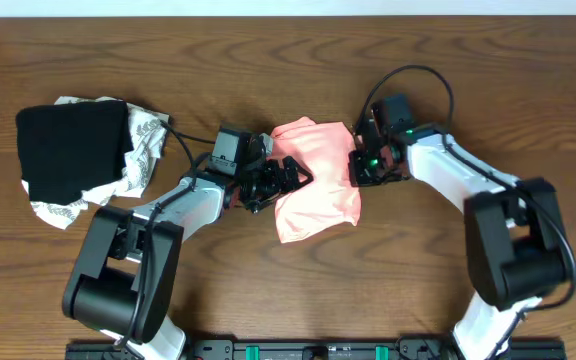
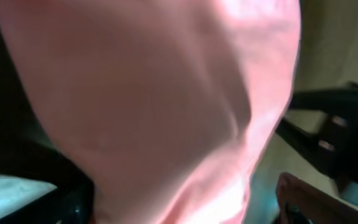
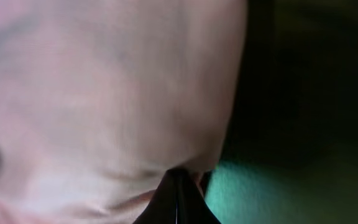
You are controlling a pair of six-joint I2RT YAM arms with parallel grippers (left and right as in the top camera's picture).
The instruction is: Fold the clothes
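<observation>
On table (image 1: pixel 268 60), bunched pink T-shirt (image 1: pixel 313 185)

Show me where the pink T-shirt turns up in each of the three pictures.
Overhead: pink T-shirt in the middle of the table, crumpled.
Left wrist: it fills most of the picture, blurred.
Right wrist: it fills the left two thirds.
Shared landmark: only its pink cloth; nothing else matches for sure.

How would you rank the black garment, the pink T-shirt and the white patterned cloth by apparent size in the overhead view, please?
1. The black garment and the pink T-shirt look about alike, so I won't rank them.
2. The white patterned cloth is the smallest as seen, since the black garment covers much of it.
</observation>
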